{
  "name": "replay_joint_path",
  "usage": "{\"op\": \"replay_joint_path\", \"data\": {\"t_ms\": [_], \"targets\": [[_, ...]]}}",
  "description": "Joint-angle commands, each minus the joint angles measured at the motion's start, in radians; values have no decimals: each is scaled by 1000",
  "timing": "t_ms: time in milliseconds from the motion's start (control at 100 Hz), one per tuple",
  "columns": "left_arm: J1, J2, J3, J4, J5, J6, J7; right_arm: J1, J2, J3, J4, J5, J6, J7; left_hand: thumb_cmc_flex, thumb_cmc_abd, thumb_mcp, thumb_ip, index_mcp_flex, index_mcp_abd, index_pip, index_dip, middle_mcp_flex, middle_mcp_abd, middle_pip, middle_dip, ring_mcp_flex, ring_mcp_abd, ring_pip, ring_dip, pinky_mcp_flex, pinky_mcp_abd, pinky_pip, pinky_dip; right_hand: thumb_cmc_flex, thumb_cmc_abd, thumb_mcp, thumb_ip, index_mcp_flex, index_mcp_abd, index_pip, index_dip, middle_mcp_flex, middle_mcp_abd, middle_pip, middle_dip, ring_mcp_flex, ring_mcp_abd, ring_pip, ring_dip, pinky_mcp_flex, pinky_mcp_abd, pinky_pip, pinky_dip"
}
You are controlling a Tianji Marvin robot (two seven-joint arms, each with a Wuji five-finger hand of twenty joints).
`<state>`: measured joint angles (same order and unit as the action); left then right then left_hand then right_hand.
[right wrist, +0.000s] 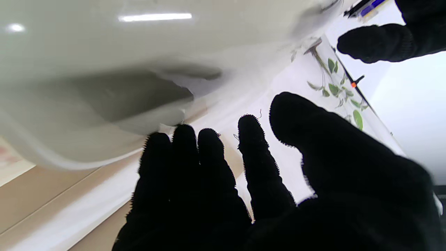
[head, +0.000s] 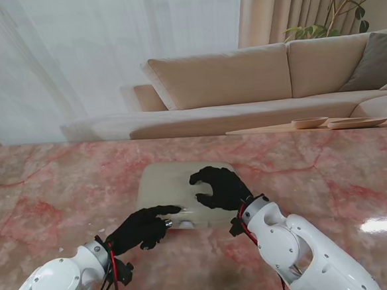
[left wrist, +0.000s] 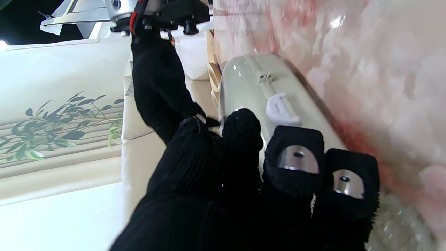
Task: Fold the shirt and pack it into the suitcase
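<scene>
Right hand (head: pixel 218 186): black-gloved, turned on its side over the suitcase lid, fingers curled in an open C, gripping nothing.
Left hand (head: pixel 145 227): black-gloved, at the suitcase's near edge, fingers curled together against the rim; two fingertips (left wrist: pixel 298 158) show bare metal pads. Whether it actually grips the edge cannot be told.
Suitcase (head: pixel 164 183): small, pale cream hard shell with rounded corners and a glossy surface, lying flat and closed near the middle of the worktop, directly ahead of me. A white latch (left wrist: pixel 280 111) sits on its near side.
Worktop (head: pixel 57 194): polished pink marble with red veins.
Background: beige sofa (head: pixel 255 81) beyond the worktop.
</scene>
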<state>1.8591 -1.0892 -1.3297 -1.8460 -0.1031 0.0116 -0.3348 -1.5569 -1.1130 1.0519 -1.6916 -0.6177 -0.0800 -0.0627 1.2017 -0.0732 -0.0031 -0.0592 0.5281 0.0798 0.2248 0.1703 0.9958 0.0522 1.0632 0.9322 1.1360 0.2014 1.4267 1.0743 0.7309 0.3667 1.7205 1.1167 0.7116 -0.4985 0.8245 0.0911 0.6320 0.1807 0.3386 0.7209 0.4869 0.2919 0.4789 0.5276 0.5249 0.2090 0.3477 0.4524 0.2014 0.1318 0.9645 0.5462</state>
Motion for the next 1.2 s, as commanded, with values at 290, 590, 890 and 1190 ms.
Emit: {"op": "replay_joint_path", "data": {"t_ms": [290,590,890,1190], "targets": [[4,-25,-46,-81,84,-44,159,-72,-18,97,-88,-12,10,-89,-16,4,-19,25,13,8,12,19,-71,90,-195,-89,-126,121,-177,20,-188,75,-102,60,-42,13,-33,0,16,-1,5,-5,-15,14,-16,-11,16,36,-8,-5,31,106,41,9],[0,-41,-73,-115,226,-49,275,-115,-27,191,-125,-30,21,-144,-63,22,-26,19,30,27,4,46,-206,143,-476,-256,-369,185,-560,-62,-478,114,-385,-36,-55,19,-57,-10,28,3,1,-8,-6,19,-32,-15,19,45,-17,-6,33,115,36,8],[-29,-71,-61,-82,363,-46,451,-163,-38,276,-139,-25,41,-197,-144,42,-35,9,33,23,-23,92,-363,176,-721,-424,-575,162,-908,-240,-674,131,-692,-230,-71,36,-97,-31,39,-2,0,-11,9,16,-48,-17,29,44,-22,-5,36,116,36,8],[-62,-96,-28,-15,416,-18,576,-184,-46,315,-111,19,37,-216,-224,52,-41,3,5,20,-57,102,-514,197,-889,-584,-770,156,-1190,-503,-768,76,-958,-390,-74,58,-137,-45,41,-1,-2,-14,27,15,-58,-19,32,41,-38,-10,39,112,33,7]]}}
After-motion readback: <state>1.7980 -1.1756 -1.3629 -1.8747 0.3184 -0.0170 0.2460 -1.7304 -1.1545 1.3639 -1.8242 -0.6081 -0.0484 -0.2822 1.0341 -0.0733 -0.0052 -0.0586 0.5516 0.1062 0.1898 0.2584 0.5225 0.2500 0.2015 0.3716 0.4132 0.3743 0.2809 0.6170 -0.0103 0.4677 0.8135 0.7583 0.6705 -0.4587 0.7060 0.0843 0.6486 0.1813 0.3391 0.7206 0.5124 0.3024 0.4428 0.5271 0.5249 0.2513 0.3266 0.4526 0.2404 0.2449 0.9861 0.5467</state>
